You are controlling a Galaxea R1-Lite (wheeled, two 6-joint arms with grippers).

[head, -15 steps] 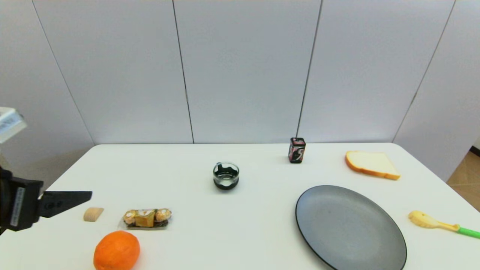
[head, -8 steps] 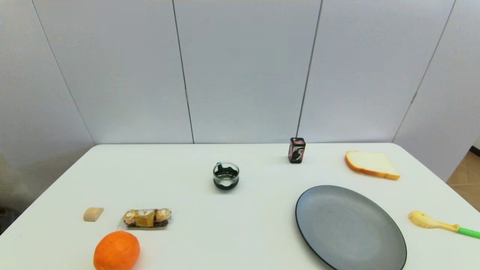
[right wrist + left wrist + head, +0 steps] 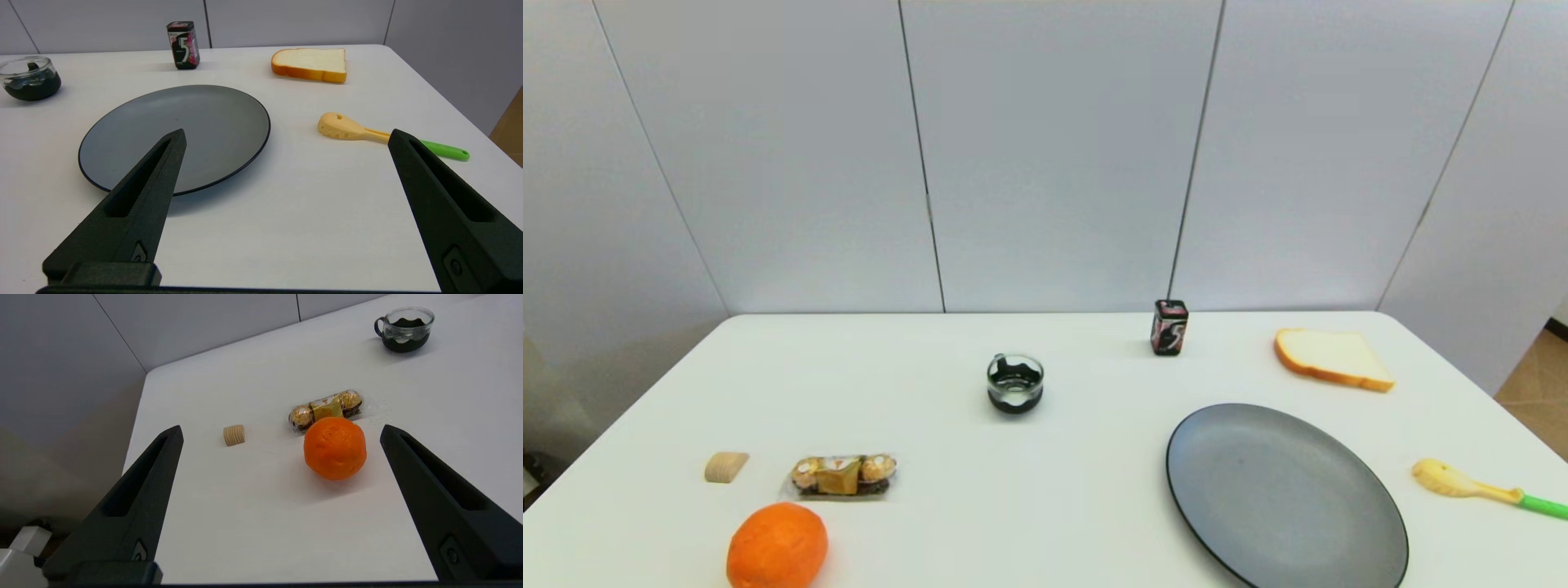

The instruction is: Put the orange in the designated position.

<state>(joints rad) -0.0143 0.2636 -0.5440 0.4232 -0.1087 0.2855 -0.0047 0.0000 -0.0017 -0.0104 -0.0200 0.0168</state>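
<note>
The orange [image 3: 777,545] sits on the white table [image 3: 1045,506] at the near left corner, just in front of a chocolate pack [image 3: 842,475]; left claw [image 3: 282,435] hangs spread wide, nothing in it, short of the orange; right claw [image 3: 286,136] gapes too, above the table beside the grey plate [image 3: 175,134].

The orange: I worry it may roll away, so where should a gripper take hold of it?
Grip the orange across its widest middle, probably from above with the open left gripper, fingers clear of the chocolate pack close behind; it is round, with no flat side.
</note>
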